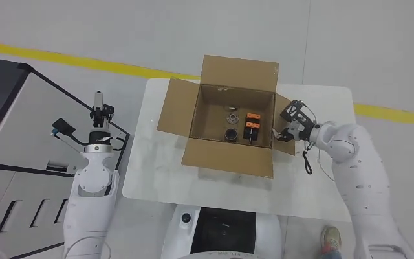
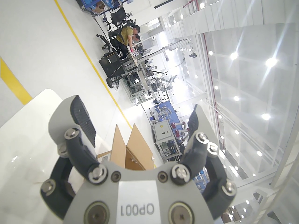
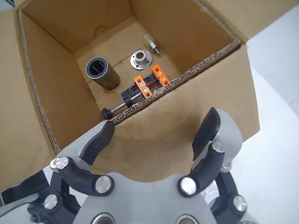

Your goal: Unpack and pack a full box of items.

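Observation:
An open cardboard box [image 1: 194, 146] [image 3: 58, 24] stands on the white table [image 1: 323, 188] with its flaps spread. On its floor lie a dark metal cylinder [image 3: 102, 73] [image 1: 230, 135], a silver flange [image 3: 140, 59] [image 1: 231, 118], a small white-and-silver plug [image 3: 150, 43] and a black vise with orange jaws [image 3: 142, 88] [image 1: 252, 126]. My right gripper [image 3: 161, 127] [image 1: 283, 126] hangs open over the box's right flap, empty. My left gripper [image 2: 140, 117] [image 1: 99, 113] is off the table's left side, raised, open and empty, with the box [image 2: 130, 150] beyond its fingers.
A yellow line [image 1: 84, 63] crosses the floor behind the table. A black frame [image 1: 39, 123] stands left of the table by the left arm. Bare tabletop lies in front of the box and to its right.

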`<state>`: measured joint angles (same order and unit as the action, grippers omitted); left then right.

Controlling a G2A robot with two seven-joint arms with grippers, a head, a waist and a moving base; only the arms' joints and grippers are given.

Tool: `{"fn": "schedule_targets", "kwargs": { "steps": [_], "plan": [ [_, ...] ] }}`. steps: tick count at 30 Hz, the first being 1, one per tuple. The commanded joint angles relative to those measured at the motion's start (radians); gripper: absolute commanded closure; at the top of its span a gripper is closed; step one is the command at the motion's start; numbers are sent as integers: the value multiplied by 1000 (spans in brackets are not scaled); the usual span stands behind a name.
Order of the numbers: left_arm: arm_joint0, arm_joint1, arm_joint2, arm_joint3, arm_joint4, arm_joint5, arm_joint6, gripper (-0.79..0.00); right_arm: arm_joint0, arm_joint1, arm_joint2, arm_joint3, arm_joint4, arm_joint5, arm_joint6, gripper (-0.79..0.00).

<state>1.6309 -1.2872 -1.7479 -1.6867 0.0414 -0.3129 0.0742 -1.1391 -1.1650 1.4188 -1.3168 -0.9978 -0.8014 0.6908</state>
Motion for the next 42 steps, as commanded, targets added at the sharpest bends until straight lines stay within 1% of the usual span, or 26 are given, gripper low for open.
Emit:
{"fn": "schedule_targets", "kwargs": {
  "steps": [1,3,7,10,13,16,20,23,27,38,39,40,41,42],
  "plan": [
    [0,0,0,0,0,0,0,-785,10,1,6,1,110,25,52,-785],
    [0,0,0,0,0,0,0,-785,19,4,13,-8,177,38,88,-785],
    [0,0,0,0,0,0,0,-785,18,13,35,-22,267,57,119,-785],
    [0,0,0,0,0,0,0,-785,22,18,38,-25,319,92,166,-785],
    [0,0,0,0,0,0,0,-785,32,20,22,-19,360,161,232,-785],
    [0,0,0,0,0,0,0,-785,52,18,-12,-8,389,257,310,-785],
    [0,0,0,0,0,0,0,-785,93,14,-50,45,436,361,382,-785],
    [0,0,0,0,0,0,0,-785,129,10,-77,91,453,408,397,-785],
    [0,0,0,0,0,0,0,-785,165,4,-119,131,446,436,381,-785],
    [0,0,0,0,0,0,0,-785,203,-5,-215,176,390,438,347,-785],
    [0,0,0,0,0,0,0,-785,207,-6,-222,178,384,436,343,-603],
    [0,0,0,0,0,0,0,-785,210,-6,-227,183,379,435,339,-320],
    [0,0,0,0,0,0,0,-785,214,-6,-231,184,372,435,332,-225],
    [0,0,0,0,0,0,0,-785,216,-6,-235,184,371,430,329,-22]
  ]
}}
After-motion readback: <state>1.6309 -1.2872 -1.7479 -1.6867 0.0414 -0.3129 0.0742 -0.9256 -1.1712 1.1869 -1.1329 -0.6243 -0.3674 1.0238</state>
